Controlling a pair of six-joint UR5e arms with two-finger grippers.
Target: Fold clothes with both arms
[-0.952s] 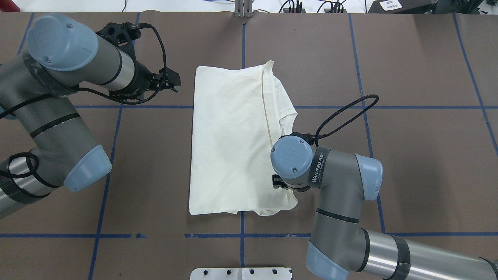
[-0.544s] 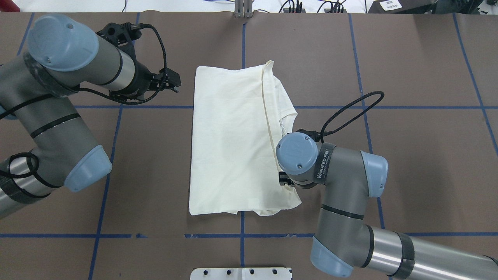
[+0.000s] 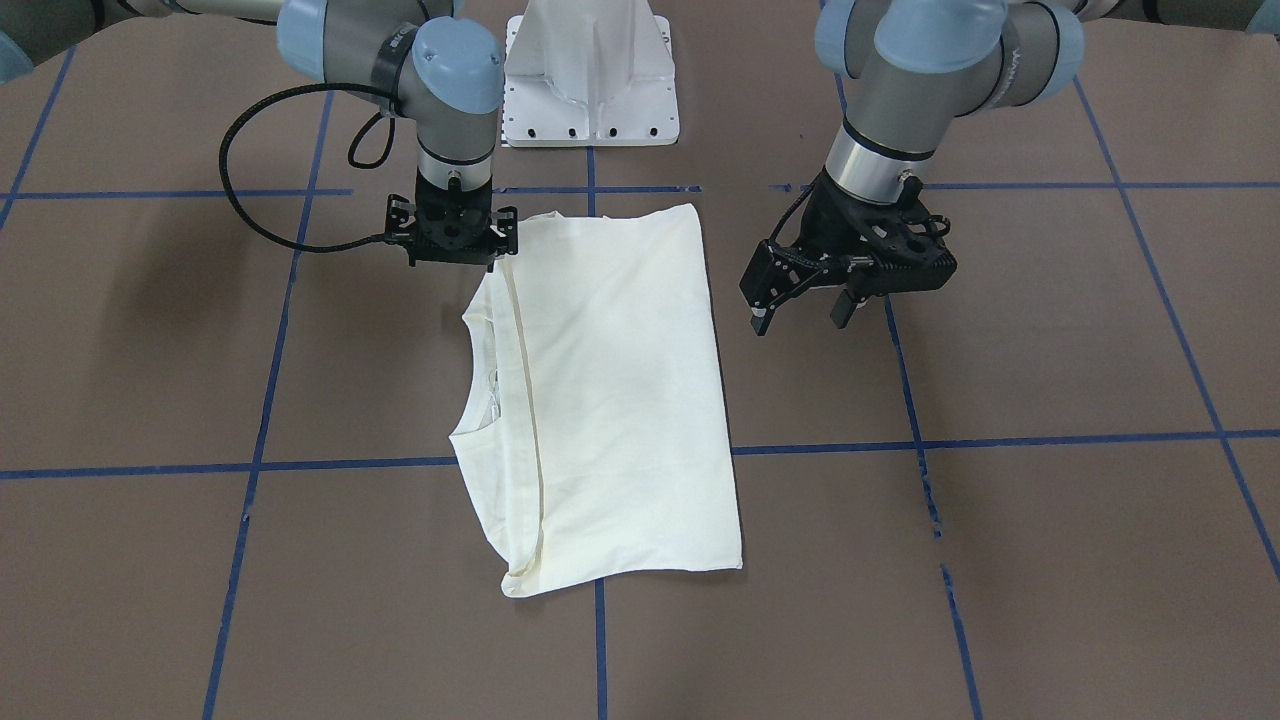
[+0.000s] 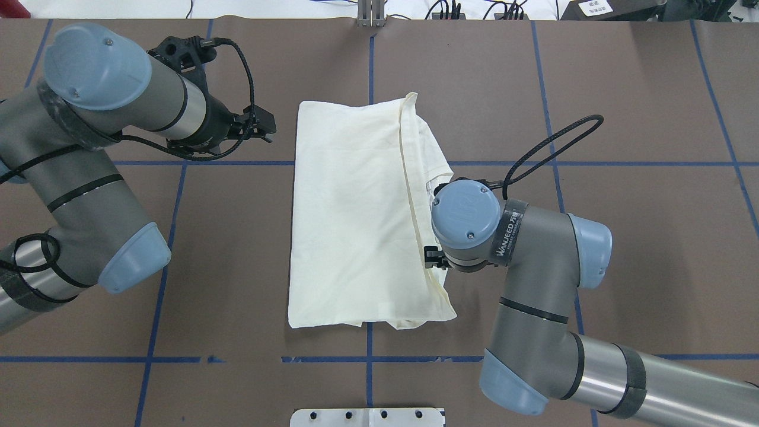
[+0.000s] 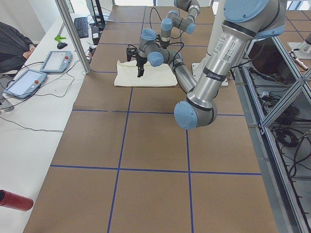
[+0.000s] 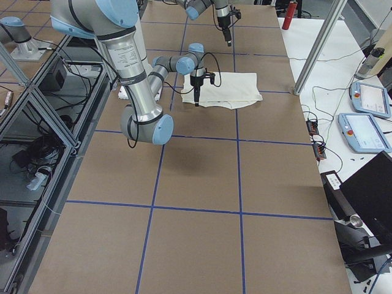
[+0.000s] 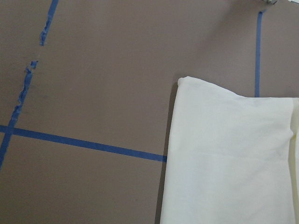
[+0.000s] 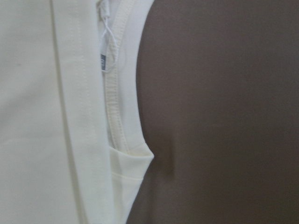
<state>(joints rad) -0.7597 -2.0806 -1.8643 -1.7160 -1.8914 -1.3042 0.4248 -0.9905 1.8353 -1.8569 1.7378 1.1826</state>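
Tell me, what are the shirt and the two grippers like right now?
Shirt: folded lengthwise, plain side up, lying flat.
Left gripper: jaws open, empty, beside the shirt, not touching it.
Right gripper: at the shirt's edge; jaws open.

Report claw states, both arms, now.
Left black two-finger claw: open, holding nothing.
Right black two-finger claw: open, at the edge of the cream folded T-shirt.
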